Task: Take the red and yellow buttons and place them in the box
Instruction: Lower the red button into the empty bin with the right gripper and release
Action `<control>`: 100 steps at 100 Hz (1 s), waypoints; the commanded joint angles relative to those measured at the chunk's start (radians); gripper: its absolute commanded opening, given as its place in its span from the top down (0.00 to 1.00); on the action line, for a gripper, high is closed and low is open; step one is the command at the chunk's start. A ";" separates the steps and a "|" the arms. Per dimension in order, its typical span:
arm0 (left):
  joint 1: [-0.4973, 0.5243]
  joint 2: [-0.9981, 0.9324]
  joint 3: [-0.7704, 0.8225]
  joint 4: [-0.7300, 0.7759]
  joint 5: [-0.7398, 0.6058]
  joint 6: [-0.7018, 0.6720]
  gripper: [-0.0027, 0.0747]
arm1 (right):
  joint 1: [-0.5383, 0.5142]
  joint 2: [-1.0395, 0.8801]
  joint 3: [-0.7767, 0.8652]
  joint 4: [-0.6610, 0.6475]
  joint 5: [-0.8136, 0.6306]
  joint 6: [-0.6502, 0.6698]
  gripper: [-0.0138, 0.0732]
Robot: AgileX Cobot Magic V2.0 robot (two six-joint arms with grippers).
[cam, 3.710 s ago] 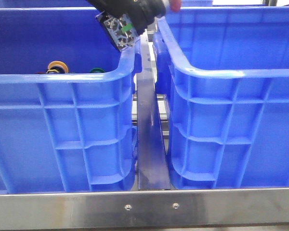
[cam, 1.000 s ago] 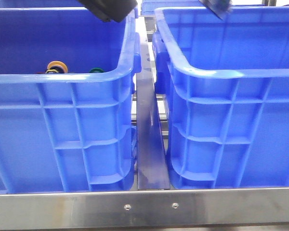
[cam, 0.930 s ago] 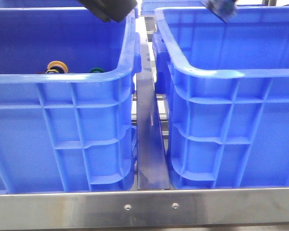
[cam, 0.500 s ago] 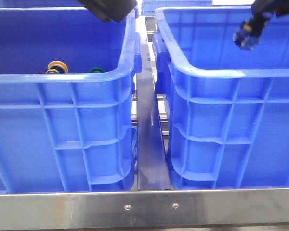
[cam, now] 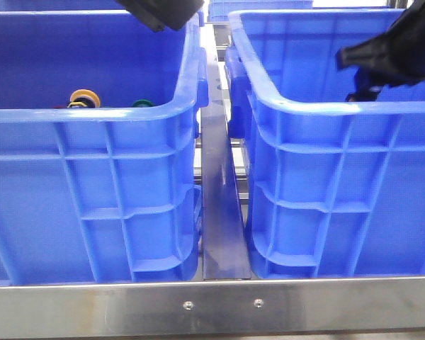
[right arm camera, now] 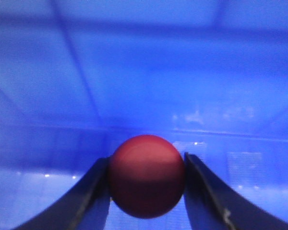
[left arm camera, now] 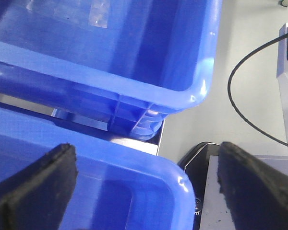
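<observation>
My right gripper (right arm camera: 146, 191) is shut on the dark red button (right arm camera: 146, 175), its domed cap pinched between the two fingers, inside the right blue box (right arm camera: 144, 72). In the front view the right arm (cam: 393, 53) reaches down into that box (cam: 340, 110); the red button is hidden there. The yellow button (cam: 83, 96) lies in the left blue crate (cam: 92, 117), just above its near rim. My left gripper (left arm camera: 146, 187) is open and empty, its fingers (left arm camera: 38, 182) wide apart above a blue crate's corner (left arm camera: 134, 158). The left arm (cam: 163, 10) shows at the top edge.
A green-capped button (cam: 142, 103) lies next to the yellow one in the left crate. A metal bar (cam: 219, 205) runs between the two crates. A steel rail (cam: 212, 304) crosses the front. A black cable (left arm camera: 240, 105) lies on the grey surface beside the crates.
My right arm has come down from the top edge into the right box, towards the near right. The left arm has stayed at the top.
</observation>
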 commanded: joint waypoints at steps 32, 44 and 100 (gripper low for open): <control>-0.007 -0.038 -0.026 -0.056 -0.024 0.002 0.24 | 0.009 -0.021 -0.028 -0.026 -0.071 -0.009 0.36; -0.007 -0.038 -0.026 -0.056 -0.024 0.002 0.24 | 0.009 -0.024 -0.028 -0.025 -0.071 -0.009 0.21; -0.007 -0.038 -0.026 -0.056 -0.018 0.002 0.24 | 0.009 -0.388 0.131 0.029 0.053 -0.009 0.19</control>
